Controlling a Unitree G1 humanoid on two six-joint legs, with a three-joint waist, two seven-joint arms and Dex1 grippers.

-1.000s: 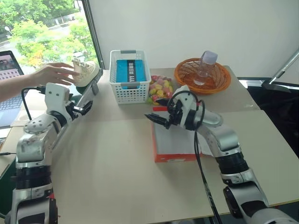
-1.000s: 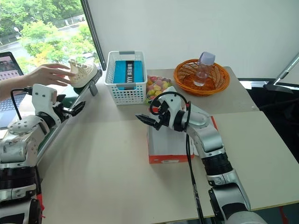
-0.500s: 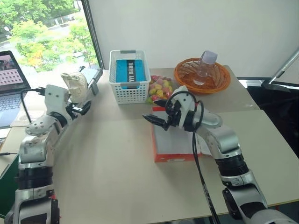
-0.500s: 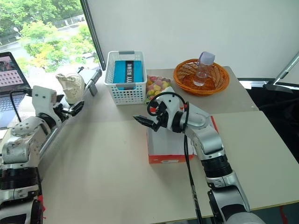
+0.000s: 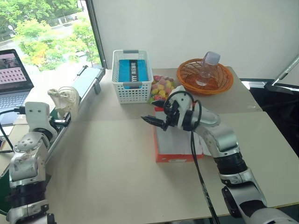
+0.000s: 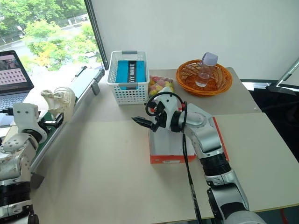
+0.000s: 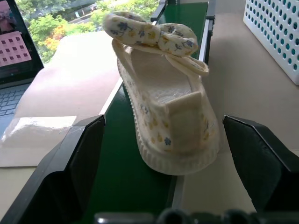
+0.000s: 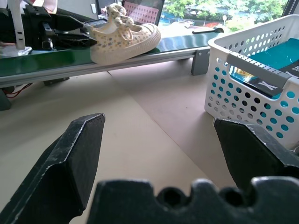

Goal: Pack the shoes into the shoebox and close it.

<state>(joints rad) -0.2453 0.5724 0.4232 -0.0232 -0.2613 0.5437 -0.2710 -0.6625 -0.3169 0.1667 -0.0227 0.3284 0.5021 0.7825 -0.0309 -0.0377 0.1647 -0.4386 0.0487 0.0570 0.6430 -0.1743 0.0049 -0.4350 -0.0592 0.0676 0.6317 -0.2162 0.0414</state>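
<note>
One cream-white shoe (image 7: 163,107) with a small flower print and a bow stands on the green belt (image 7: 121,182), heel toward my left gripper (image 7: 163,122). That gripper is open, a finger (image 7: 79,158) on each side of the heel and clear of it. From the head it shows at the table's left edge, shoe (image 5: 60,99) just beyond the left gripper (image 5: 61,121). The orange-red shoebox (image 5: 180,144), white on top, lies mid-table. My right gripper (image 5: 156,122) hangs open above its far left corner, holding nothing.
A white mesh basket (image 5: 131,74) with a blue box stands at the back. A candy pile (image 5: 161,87) sits beside it, and an orange wicker basket (image 5: 205,77) with a plastic bottle to the right. A laptop (image 5: 14,74) stands far left.
A person's hand set the shoe on the belt and withdrew. The shoe has come nearer along the belt. My left gripper drew back and to the left with it; the right arm stayed.
</note>
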